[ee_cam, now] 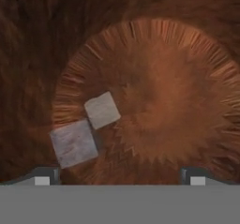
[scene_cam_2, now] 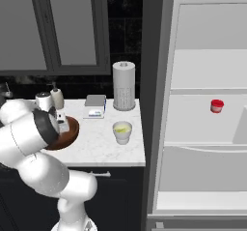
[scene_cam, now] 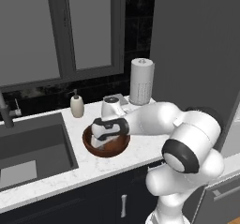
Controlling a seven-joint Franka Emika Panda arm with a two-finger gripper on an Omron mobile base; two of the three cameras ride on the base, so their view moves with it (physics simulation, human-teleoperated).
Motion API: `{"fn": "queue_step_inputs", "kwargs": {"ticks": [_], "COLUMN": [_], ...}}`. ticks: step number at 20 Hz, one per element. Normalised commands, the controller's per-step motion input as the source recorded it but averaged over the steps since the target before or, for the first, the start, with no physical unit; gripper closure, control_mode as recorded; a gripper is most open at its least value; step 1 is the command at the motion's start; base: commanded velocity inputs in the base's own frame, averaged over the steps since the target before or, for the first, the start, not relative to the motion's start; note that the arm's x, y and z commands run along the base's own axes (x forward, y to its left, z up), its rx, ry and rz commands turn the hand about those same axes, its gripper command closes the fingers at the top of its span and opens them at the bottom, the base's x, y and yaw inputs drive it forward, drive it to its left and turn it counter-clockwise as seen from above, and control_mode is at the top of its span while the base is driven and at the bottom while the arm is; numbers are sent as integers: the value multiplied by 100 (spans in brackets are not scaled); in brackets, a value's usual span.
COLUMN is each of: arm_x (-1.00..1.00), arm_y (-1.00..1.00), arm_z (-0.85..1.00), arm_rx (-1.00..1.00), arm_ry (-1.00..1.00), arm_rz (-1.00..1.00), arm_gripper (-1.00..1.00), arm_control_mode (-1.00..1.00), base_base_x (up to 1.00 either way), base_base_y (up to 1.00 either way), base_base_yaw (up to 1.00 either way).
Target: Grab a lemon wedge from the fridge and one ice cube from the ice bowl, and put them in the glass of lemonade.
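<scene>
My gripper [ee_cam: 119,176] hangs open inside the ice bowl [ee_cam: 178,78], its dark fingertips [ee_cam: 42,176] wide apart with nothing between them. Two pale ice cubes lie on the bowl's floor, one ice cube [ee_cam: 102,109] near the middle and another [ee_cam: 73,143] close to the left fingertip. From the left base view my gripper [scene_cam: 101,141] dips into the reddish-brown ice bowl [scene_cam: 117,149] on the counter. The glass of lemonade [scene_cam_2: 122,131] stands right of the ice bowl [scene_cam_2: 70,131], near the counter's front edge. The fridge [scene_cam_2: 202,70] stands open. The lemon wedge is in the glass of lemonade.
A paper towel roll [scene_cam: 141,81] and a soap bottle [scene_cam: 77,105] stand at the back of the counter. The sink [scene_cam: 33,148] lies to the left. A small flat box [scene_cam_2: 95,107] sits behind the glass. A red cup [scene_cam_2: 217,106] is on a fridge shelf.
</scene>
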Motion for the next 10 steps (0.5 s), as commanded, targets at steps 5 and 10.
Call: {"fn": "queue_step_inputs", "kwargs": {"ticks": [5,10], "arm_x": [42,55], "arm_y": [0,0], "arm_z": [-8,-13], "arm_rx": [-2,-1], "arm_ry": [23,19], "arm_rz": [0,0], "arm_gripper": [-100,-100], "arm_control_mode": [-100,-100], "base_base_x": [0,0], "base_base_y": [0,0], "base_base_yaw": [0,0]}}
